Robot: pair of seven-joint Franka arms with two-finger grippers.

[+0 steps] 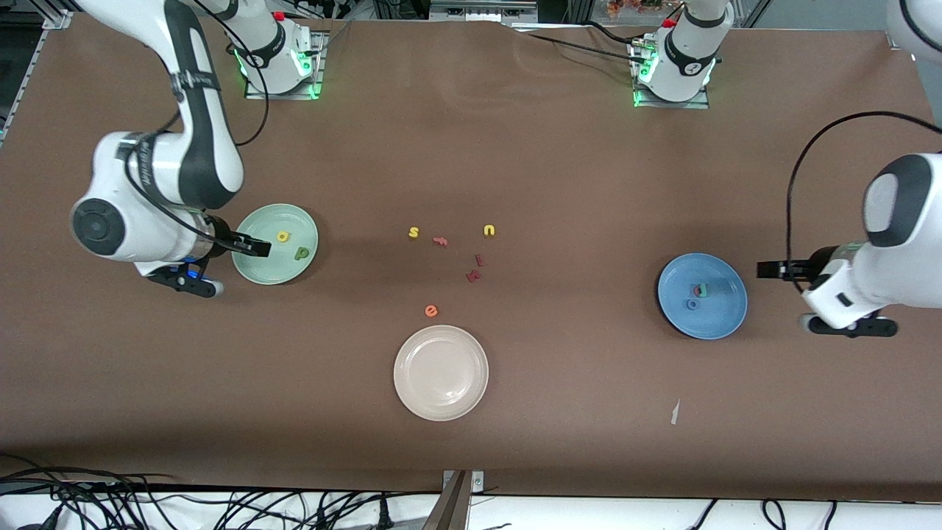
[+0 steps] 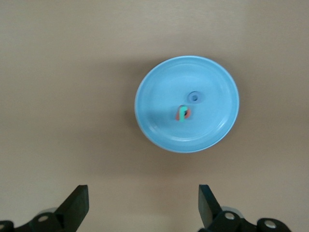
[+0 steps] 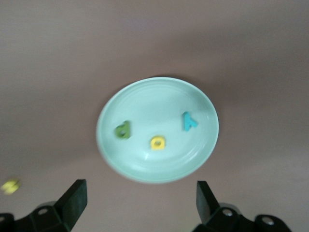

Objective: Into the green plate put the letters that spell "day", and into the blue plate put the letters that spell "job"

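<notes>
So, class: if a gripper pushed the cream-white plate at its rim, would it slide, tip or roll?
The cream-white plate would probably slide, not roll: it lies flat and shallow on the brown table cover. A push down on its raised rim might tip it a little. It looks rigid and glossy, so two fingers could slip on it.

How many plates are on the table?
3. A green plate at the right arm's end, a blue plate at the left arm's end, and a white plate between them, nearest the front camera.
</notes>
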